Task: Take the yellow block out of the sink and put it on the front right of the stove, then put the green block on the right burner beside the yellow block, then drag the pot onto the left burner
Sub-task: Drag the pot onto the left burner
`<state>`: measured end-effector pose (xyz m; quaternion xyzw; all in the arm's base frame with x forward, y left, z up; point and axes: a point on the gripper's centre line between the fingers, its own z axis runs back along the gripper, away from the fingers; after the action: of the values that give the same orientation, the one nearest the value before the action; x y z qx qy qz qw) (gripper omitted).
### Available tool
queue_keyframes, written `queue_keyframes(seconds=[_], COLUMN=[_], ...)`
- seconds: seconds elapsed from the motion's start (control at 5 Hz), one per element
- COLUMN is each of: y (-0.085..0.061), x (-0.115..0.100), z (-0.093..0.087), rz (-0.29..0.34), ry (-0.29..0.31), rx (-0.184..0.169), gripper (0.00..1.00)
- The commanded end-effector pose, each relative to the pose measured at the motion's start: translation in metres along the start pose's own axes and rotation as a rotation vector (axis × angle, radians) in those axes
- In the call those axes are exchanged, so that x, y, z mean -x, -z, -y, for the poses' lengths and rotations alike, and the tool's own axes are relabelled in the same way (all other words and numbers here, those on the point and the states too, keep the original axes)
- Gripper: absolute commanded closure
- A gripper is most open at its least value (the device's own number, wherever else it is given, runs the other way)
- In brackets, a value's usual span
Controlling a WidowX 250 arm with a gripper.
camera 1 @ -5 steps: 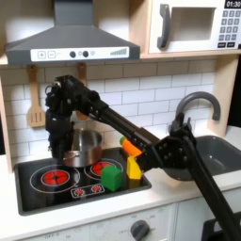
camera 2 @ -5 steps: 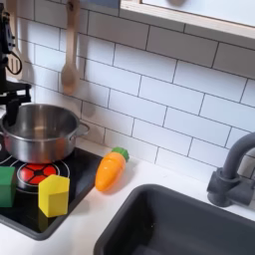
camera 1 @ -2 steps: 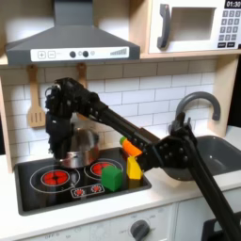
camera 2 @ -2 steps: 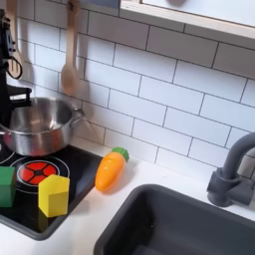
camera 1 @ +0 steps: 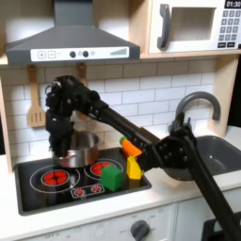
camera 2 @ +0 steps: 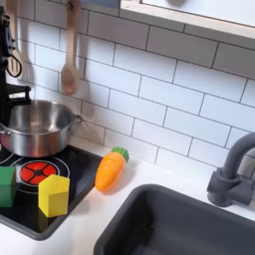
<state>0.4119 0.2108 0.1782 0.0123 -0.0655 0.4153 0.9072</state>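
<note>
Risk of tipping: my hand (camera 1: 62, 149) sits at the pot's rim on the first exterior view's left, so a pull from one edge could tilt the pot (camera 1: 82, 147) rather than slide it; I judge a low, level pull is needed.
Risk of slipping: the steel rim is thin and shiny, and I judge the pot could slide free partway and stop off-centre, short of the left burner (camera 1: 55, 176).
Risk to the blocks: the green block (camera 1: 113, 177) sits at the front of the right burner (camera 1: 102, 168), with the yellow block (camera 1: 134, 168) just beside it on the stove (camera 1: 38, 194) near its front right corner. The pot stands close behind them, and a swing of it toward the front could knock them.
Bystander: an orange carrot toy (camera 2: 111, 169) lies on the surface between the stove and the sink (camera 2: 164, 221), away from the pull.
Hand: it reaches down onto the pot's rim and touches it. The pictures are too small to show how far apart my fingers stand, so I cannot tell whether I am gripping the rim.
Pot: at the back of the stove, behind the gap between the two burners, with the left burner bare.
Stage: both blocks look placed, and the drag is what remains.
</note>
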Motion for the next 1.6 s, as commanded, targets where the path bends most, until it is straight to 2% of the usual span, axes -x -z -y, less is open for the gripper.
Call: queue_keyframes(seconds=[0.0, 0.2, 0.4, 1.0, 1.4], y=[-0.003, -0.001, 0.01, 0.005, 0.003], x=[-0.002, -0.004, -0.004, 0.014, 0.013], z=[-0.009, -0.015, -0.022, -0.049, -0.055], rz=[0.007, 0.012, 0.004, 0.015, 0.026], ry=[-0.022, -0.029, -0.032, -0.014, -0.017], rx=[-0.016, -0.021, -0.03, -0.041, -0.038], gripper=[1.0, 1.0, 1.0, 1.0, 1.0])
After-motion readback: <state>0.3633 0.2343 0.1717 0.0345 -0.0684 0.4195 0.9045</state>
